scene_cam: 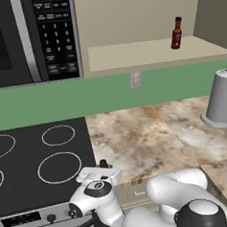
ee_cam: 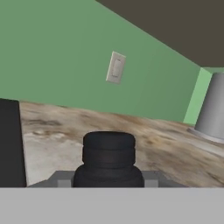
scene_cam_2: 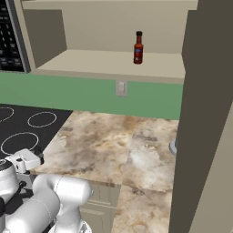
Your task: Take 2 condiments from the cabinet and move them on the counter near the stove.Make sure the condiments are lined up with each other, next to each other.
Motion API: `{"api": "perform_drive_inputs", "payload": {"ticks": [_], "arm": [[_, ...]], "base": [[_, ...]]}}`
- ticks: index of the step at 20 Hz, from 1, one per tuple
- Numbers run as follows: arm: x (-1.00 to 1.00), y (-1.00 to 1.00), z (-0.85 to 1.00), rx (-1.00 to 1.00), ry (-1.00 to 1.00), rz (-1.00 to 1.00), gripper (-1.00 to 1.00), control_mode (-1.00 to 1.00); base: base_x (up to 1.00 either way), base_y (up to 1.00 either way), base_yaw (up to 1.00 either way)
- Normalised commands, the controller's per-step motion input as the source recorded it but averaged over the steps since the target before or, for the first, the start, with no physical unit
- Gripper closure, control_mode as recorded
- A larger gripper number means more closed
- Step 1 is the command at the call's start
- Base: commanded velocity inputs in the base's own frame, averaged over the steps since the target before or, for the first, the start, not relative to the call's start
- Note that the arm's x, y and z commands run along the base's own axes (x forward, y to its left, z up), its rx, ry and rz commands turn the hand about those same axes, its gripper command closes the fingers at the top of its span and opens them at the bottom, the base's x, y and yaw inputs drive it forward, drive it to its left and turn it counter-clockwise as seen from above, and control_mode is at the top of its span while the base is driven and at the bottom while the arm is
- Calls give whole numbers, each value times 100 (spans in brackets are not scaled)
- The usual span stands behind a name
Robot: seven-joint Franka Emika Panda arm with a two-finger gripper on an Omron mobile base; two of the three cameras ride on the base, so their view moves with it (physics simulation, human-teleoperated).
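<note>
The short black shaker fills the low centre of the hand view, flanked closely by grey finger parts. My gripper sits low at the counter's front edge, just right of the black stove, and appears shut on the shaker, whose black top peeks above the hand. The same gripper appears at the left of the right base view. The slim red-brown sauce bottle stands upright on the cabinet shelf, far above and to the right; the bottle is also seen from the other side.
A tall grey cylinder on a round base stands at the counter's right. The black microwave hangs above the stove, left of the cabinet. A wall outlet sits on the green backsplash. A tall beige panel bounds the right.
</note>
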Motion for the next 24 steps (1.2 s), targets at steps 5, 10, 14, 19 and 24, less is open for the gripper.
{"api": "perform_drive_inputs", "payload": {"ticks": [5,10,14,19,24], "arm": [[0,0,-9,0,0,0,100,-100],[0,0,-15,0,-1,0,-100,-100],[0,0,-21,0,-6,0,-100,-100],[0,0,-21,0,-14,0,-100,-100],[0,0,-6,0,-23,0,-100,-100]], "base": [[0,0,0],[0,0,0],[0,0,0],[0,0,0],[0,0,0]]}}
